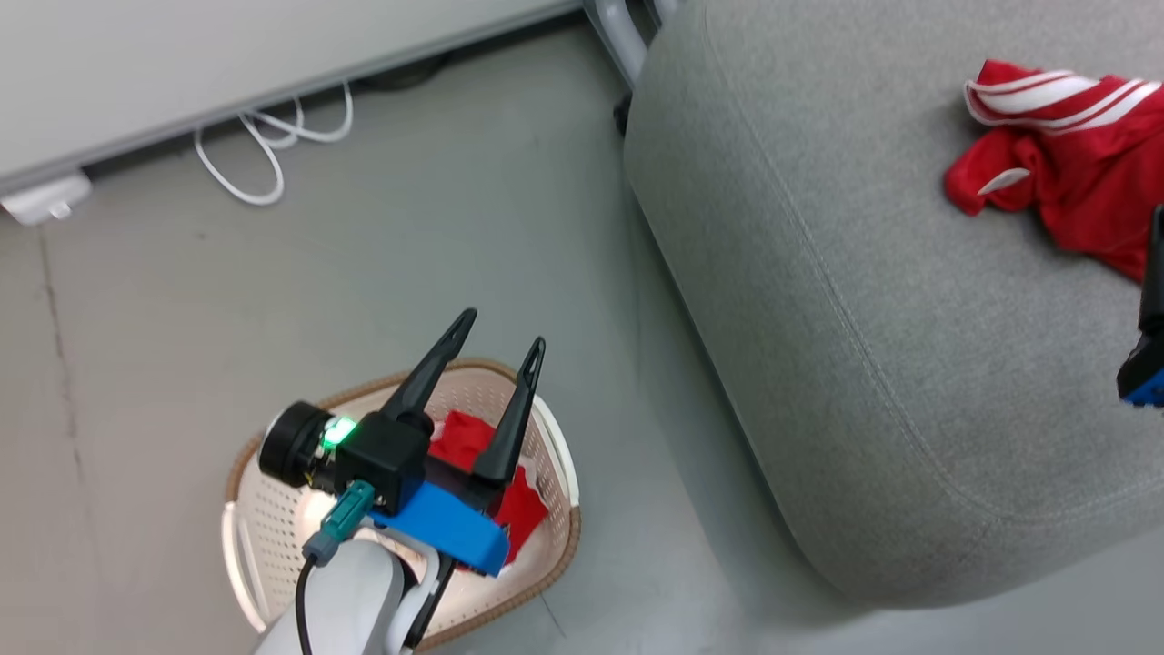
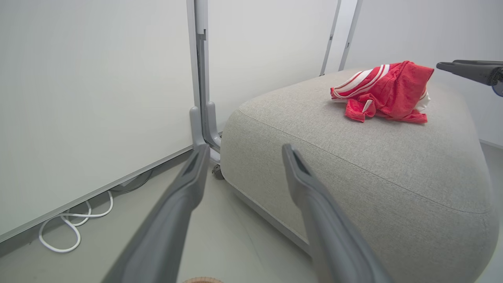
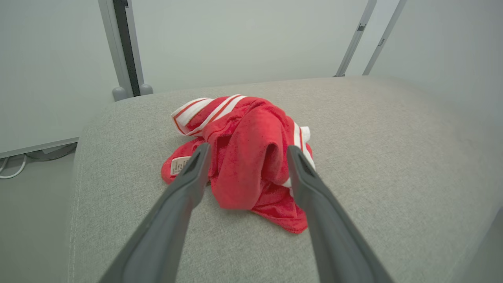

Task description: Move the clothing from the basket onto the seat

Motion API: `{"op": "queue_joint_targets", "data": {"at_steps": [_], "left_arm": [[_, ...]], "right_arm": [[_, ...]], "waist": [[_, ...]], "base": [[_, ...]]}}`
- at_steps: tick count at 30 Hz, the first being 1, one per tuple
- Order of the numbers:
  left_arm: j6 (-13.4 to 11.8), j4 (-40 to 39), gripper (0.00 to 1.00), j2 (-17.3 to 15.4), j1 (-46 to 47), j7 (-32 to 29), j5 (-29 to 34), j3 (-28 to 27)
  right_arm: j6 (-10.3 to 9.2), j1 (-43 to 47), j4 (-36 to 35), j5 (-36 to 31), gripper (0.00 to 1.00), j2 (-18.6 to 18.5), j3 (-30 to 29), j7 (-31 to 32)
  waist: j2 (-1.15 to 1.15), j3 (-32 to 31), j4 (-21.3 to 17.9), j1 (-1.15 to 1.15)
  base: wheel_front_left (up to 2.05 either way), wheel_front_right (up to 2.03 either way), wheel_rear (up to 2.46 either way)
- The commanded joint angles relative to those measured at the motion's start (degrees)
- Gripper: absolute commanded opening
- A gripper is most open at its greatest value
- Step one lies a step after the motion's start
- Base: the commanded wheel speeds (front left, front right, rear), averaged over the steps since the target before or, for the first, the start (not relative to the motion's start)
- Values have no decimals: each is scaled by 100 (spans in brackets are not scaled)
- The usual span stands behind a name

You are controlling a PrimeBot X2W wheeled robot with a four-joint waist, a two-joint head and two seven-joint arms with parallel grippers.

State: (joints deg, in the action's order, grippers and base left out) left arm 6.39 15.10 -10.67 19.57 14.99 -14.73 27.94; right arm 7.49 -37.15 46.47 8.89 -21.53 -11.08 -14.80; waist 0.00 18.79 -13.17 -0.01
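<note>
Left gripper (image 1: 504, 329), fingers spread wide and empty, hangs over the basket (image 1: 273, 518), the red garment (image 1: 459, 441) crumpled beneath its fingers. Right gripper (image 3: 248, 149), likewise spread and empty, faces the striped garment (image 3: 239, 129) lying on the seat (image 3: 393, 157) just ahead. The cloth is probably light and limp, so pinch a raised fold.

The left gripper (image 2: 244, 148) has its two long dark grey fingers spread apart with nothing between them, above the pale grey floor (image 2: 235, 243). Beyond them a crumpled bright red fabric garment with white striped trim (image 2: 387, 94) lies on top of the large light grey upholstered seat cushion (image 2: 353, 173). A looped white cable (image 2: 74, 226) lies along the wall's foot. The right gripper (image 2: 448, 65) reaches in near the garment, not touching it.
</note>
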Motion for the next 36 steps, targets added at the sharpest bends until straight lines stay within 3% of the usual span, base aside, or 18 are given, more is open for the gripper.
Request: {"op": "queue_joint_targets", "data": {"at_steps": [1, 15, 26, 36], "left_arm": [[25, 47, 100, 40, -152, 27, -34, -82], [57, 393, 100, 351, -1223, 28, -63, -883], [83, 713, 100, 412, -1459, 28, 11, -1397], [103, 935, 100, 446, -1473, 28, 22, -1729]], "right_arm": [[1, 240, -116, -39, 100, 24, 35, 2], [1, 2233, -1929, -264, 100, 565, 406, 514], [1, 3128, -2999, -511, 100, 1171, 599, 754], [1, 3496, -3286, -531, 100, 1613, 715, 789]], "waist": [[0, -488, 169, 1], [0, -1737, 512, 1], [0, -1986, 1014, 1], [0, -2121, 1440, 1]], "base": [[0, 0, 0], [0, 0, 0], [0, 0, 0], [0, 0, 0]]}}
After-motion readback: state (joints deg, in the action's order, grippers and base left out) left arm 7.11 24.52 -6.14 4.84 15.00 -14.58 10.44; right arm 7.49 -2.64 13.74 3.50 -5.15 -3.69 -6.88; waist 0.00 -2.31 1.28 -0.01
